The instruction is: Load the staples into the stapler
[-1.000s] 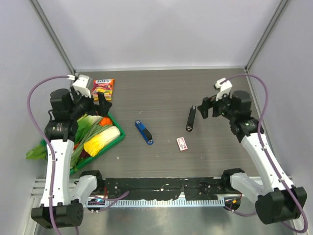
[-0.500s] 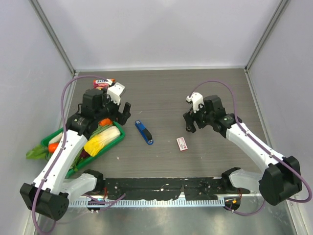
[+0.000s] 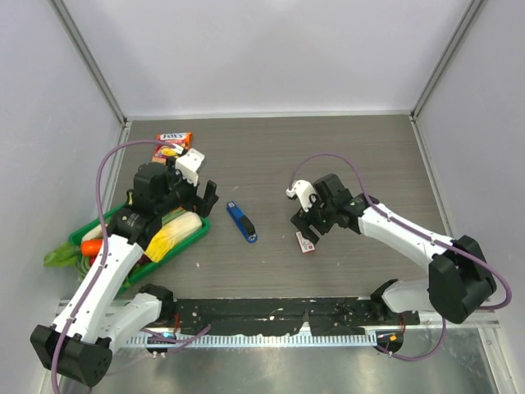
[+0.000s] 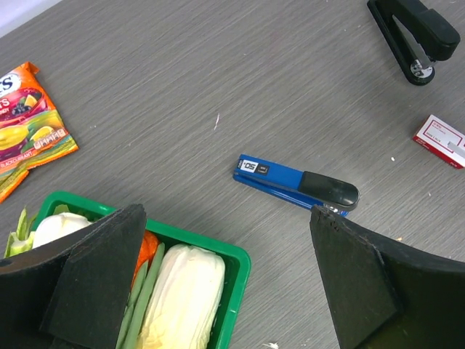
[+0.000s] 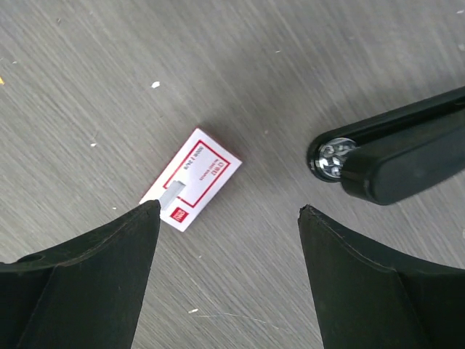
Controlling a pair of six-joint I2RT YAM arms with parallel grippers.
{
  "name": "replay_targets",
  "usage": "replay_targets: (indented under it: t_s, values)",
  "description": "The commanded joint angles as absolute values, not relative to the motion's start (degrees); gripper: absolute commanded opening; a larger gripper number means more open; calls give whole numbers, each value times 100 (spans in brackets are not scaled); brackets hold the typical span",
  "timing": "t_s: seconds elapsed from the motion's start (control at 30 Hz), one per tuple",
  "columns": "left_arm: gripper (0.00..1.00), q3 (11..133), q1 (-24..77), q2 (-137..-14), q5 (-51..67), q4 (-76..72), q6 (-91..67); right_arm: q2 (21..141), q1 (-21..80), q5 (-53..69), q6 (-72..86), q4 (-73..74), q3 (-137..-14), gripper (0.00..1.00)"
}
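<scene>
A blue stapler (image 3: 241,222) with a black end lies closed at mid table; it also shows in the left wrist view (image 4: 294,186). A black stapler (image 4: 414,35) lies further right, its end in the right wrist view (image 5: 392,156); my right arm covers it in the top view. A short silvery staple strip (image 5: 173,193) lies on a small red-and-white box (image 5: 195,174), which also shows in the top view (image 3: 306,241). My right gripper (image 3: 305,224) is open and empty just above the box (image 5: 229,209). My left gripper (image 3: 199,195) is open and empty, left of the blue stapler (image 4: 227,214).
A green tray (image 3: 203,228) of vegetables sits at the left, its corner right under my left gripper (image 4: 240,262). An orange snack packet (image 3: 174,144) lies at the back left (image 4: 29,123). Grey walls enclose the table.
Both arms have swung in toward the middle. My right gripper moved left and nearer, past the black stapler to above the box. My left gripper moved toward the blue stapler.
</scene>
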State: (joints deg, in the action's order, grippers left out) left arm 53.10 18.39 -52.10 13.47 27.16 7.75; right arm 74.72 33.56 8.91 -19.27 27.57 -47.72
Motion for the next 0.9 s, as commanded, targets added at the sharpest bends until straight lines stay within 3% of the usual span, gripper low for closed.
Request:
replay_targets:
  t_s: [0.0,0.53,0.87]
  values:
    - [100,5265,1863,-5168,1354,2382,773,7550,3489,1125,-2074,2874,-4790,82]
    - [100,5186,1863,-5133,1345,2373,756,8674,3647,1142,-1635,2558,-4781,76]
    - [100,5177,1863,-5142,1362,2382,756,8719,3656,1441,-1485,2698,-4939,75]
